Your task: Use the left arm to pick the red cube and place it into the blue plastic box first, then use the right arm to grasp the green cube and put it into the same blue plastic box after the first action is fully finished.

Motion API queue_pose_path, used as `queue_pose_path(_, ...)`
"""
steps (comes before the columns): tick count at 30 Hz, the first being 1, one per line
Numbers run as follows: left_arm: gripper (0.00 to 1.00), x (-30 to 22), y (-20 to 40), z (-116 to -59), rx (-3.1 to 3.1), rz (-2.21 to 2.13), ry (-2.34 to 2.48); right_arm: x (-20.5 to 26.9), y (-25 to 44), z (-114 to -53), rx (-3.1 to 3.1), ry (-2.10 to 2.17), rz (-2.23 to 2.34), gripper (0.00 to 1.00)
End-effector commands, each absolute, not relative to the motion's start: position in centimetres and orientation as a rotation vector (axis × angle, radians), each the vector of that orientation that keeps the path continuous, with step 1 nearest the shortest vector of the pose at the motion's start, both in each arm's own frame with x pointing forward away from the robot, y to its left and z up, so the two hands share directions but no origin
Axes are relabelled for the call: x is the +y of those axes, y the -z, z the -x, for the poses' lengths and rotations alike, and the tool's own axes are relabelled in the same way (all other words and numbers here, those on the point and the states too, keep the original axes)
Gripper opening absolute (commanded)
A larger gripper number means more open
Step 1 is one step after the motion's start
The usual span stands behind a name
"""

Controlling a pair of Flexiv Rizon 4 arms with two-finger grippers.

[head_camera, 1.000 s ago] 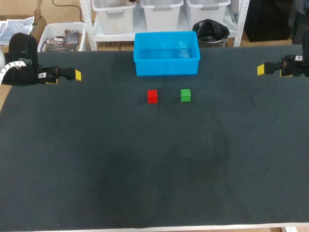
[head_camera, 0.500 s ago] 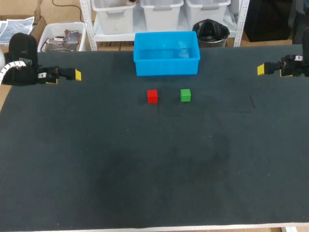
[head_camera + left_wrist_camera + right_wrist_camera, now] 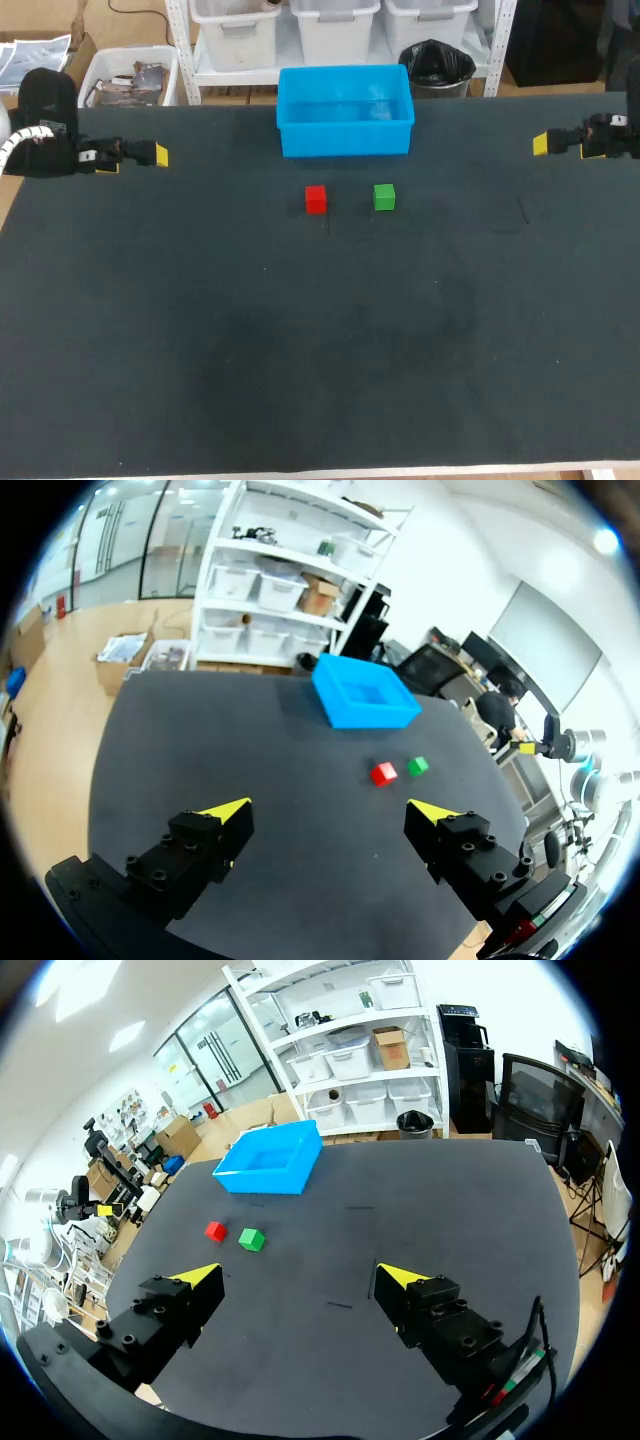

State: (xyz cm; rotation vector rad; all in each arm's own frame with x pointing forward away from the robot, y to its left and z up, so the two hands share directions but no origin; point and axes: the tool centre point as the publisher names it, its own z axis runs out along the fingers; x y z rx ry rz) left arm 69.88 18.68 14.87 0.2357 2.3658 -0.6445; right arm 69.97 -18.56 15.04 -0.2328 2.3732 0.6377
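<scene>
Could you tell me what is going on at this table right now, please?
Nothing is being handled at the moment. The left gripper and the right gripper are open at opposite sides of the table, well away from the cubes. The red cube and the green cube sit side by side, apart, just in front of the blue plastic box, which looks empty. The first step, the left arm picking the red cube, has not yet begun.
</scene>
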Motion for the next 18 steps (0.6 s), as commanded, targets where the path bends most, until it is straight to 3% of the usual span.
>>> queue_pose_path(1, 1.0, 18.5, -15.0, -70.0, 2.378, -0.234, 0.627, -18.6, -15.0, -70.0, 2.373, -0.638, 0.233, 1.0)
queue_pose_path(18, 1.0, 16.8, -15.1, -70.7, 2.571, -0.209, 0.191, -18.6, -15.0, -70.0, 2.373, -0.638, 0.233, 1.0)
